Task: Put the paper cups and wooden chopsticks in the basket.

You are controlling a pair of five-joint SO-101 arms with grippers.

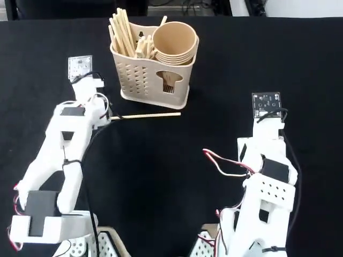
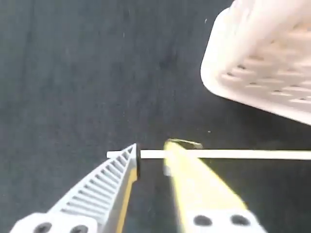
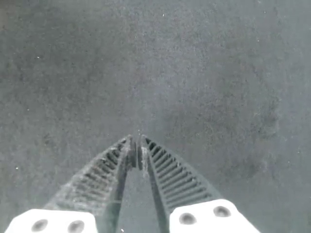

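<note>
Cups (image 1: pixel 174 40) are shown stacked in the right compartment of the basket (image 1: pixel 144 80), which stands at the far middle of the table (image 1: pixel 161 176). A bundle of chopsticks (image 1: pixel 122 32) is held upright in its left compartment. The task is judged nearly complete, since one chopstick (image 1: pixel 150 114) is left lying flat on the table just near of the basket, running left to right. The left gripper (image 2: pixel 151 156) is set at this chopstick's left end, with its jaws a narrow gap apart. The stick is seen running across under both tips, so no firm hold is indicated. The right gripper (image 3: pixel 136 150) is held pressed together over bare table, well apart on the right. Between stick and basket, only the basket's near wall is to be cleared.
</note>
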